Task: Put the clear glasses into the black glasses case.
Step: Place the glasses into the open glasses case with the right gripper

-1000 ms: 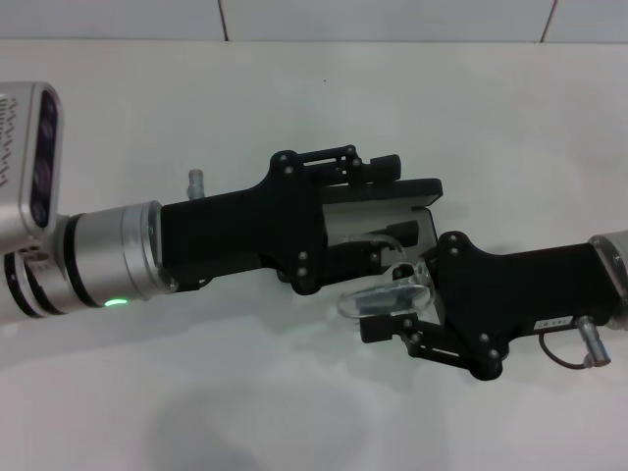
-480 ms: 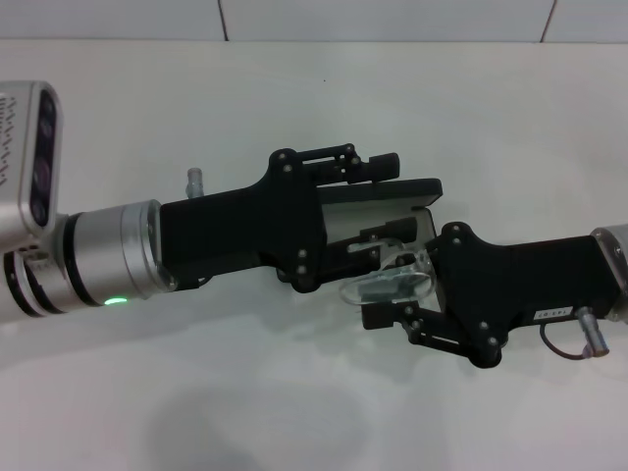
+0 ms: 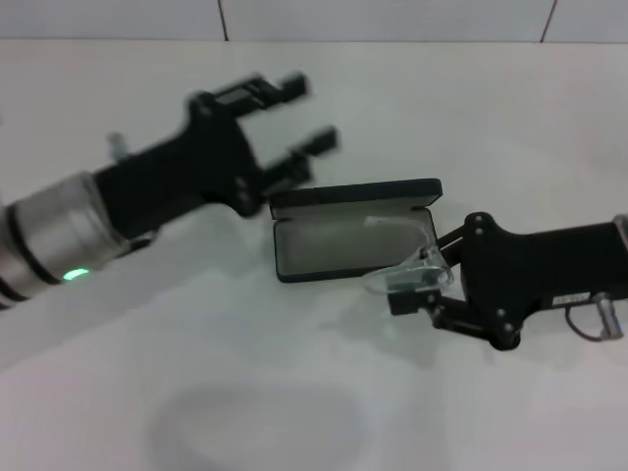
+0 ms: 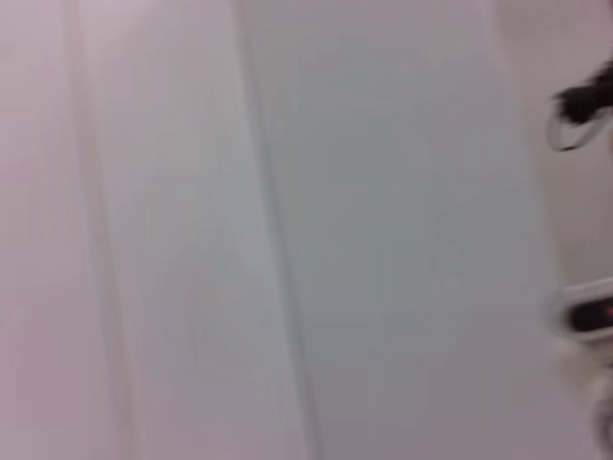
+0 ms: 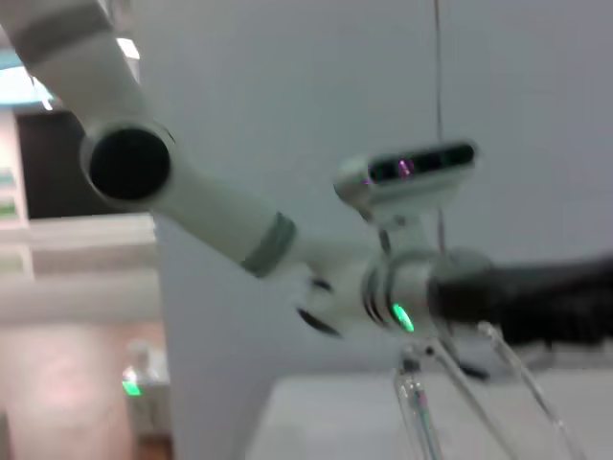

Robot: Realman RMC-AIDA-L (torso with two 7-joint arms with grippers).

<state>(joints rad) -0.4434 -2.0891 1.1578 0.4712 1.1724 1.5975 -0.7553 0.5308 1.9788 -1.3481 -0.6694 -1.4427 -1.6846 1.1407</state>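
The black glasses case (image 3: 324, 240) lies open on the middle of the white table, its lid (image 3: 353, 191) standing up at the back and the grey lining showing. My right gripper (image 3: 417, 287) is at the case's right end, shut on the clear glasses (image 3: 397, 281). The lens hangs just outside the case's front right corner, and one clear arm reaches over the lining. In the right wrist view the glasses' clear arms (image 5: 421, 407) stick out in front. My left gripper (image 3: 306, 116) hovers open behind and to the left of the case, holding nothing.
The white table (image 3: 294, 392) runs back to a tiled wall (image 3: 392, 18). The left arm (image 5: 230, 225) and its wrist camera (image 5: 412, 171) show in the right wrist view. The left wrist view is a blur of pale surface.
My left gripper has swung away from over the case, up and to the left, uncovering it. The right gripper with the glasses has shifted slightly to the right.
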